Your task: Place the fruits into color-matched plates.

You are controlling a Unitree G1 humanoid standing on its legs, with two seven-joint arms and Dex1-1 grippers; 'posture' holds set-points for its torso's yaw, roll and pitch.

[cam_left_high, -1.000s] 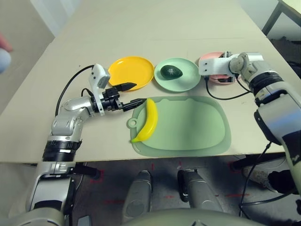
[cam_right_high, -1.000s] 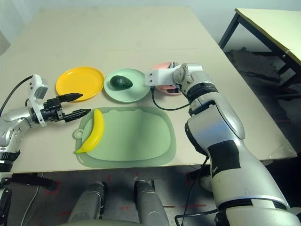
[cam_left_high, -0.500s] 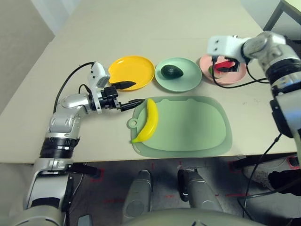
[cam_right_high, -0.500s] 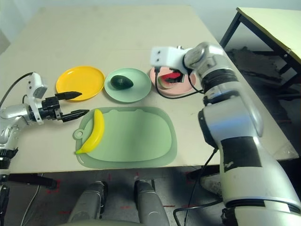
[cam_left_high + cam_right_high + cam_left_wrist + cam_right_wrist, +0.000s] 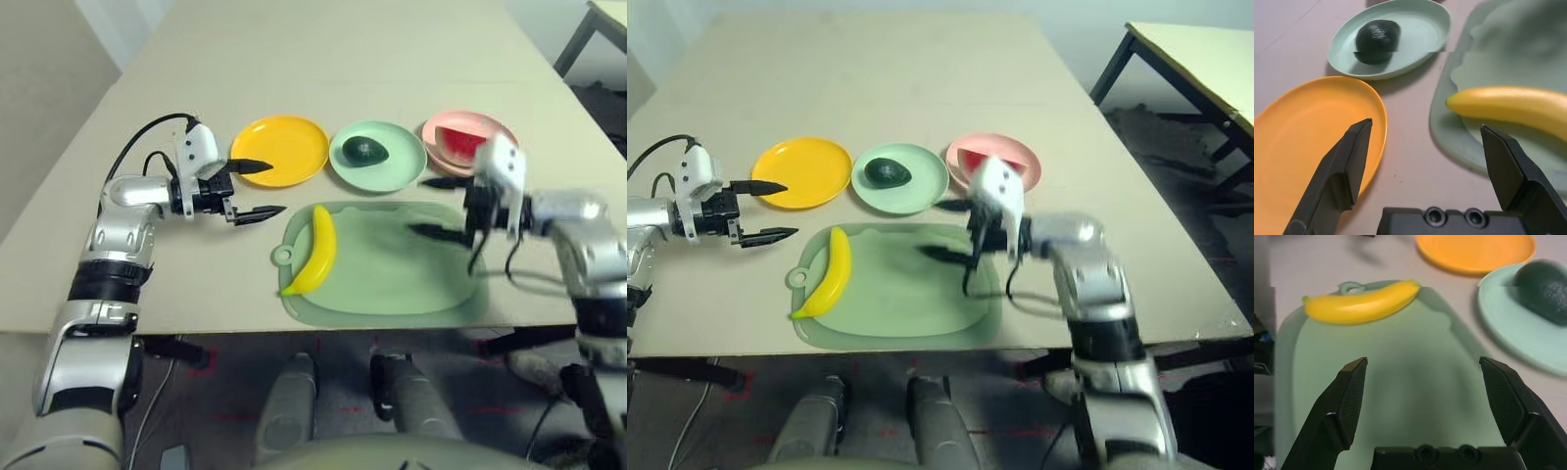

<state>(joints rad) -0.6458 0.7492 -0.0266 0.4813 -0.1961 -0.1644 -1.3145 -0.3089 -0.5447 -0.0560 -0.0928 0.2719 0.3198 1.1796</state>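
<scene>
Two fruits plated, banana (image 5: 312,251) on the mat (image 5: 392,269).
Avocado (image 5: 366,150) in green plate (image 5: 402,166), watermelon (image 5: 458,145) in pink plate (image 5: 443,125); yellow plate (image 5: 294,157) bare. Left gripper (image 5: 253,188) and right gripper (image 5: 436,207) both wide, holding nothing.

A beige table (image 5: 323,59) carries a yellow plate (image 5: 294,137), green plate (image 5: 404,168), pink plate (image 5: 437,124) and pale green cutting mat (image 5: 392,274).

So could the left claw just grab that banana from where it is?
Not without moving over and down first. The left claw is open, beside the banana on the mat, with nothing between them.
</scene>
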